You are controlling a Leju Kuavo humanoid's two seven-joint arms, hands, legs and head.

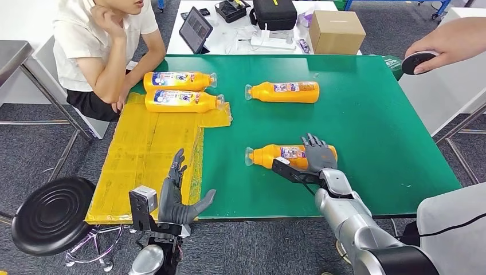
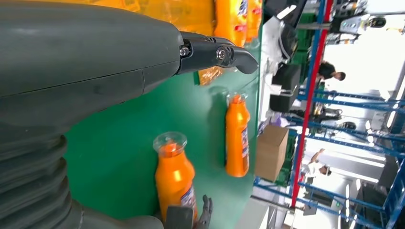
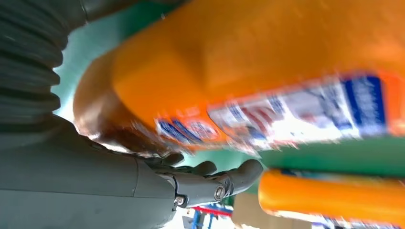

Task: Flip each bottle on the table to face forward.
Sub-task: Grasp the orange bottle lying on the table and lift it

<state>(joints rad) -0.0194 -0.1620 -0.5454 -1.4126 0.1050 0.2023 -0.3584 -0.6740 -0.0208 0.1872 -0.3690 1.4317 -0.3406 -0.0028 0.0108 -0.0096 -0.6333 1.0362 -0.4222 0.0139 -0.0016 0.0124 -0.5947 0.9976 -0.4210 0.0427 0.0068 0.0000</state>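
Now right hand [image 1: 317, 156] grips near bottle [image 1: 275, 154]; left hand [image 1: 177, 195] spread, holding nothing.

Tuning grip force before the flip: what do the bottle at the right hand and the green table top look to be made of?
The nearest bottle looks like glossy orange plastic with a clear cap and a printed label; highlights on its side suggest a smooth, slippery surface. The table top looks like a green mat, showing some glare; whether rubber or fabric is unclear.

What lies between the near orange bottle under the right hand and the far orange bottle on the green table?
Only bare green table lies between the near orange bottle and the far orange bottle, in the head view.
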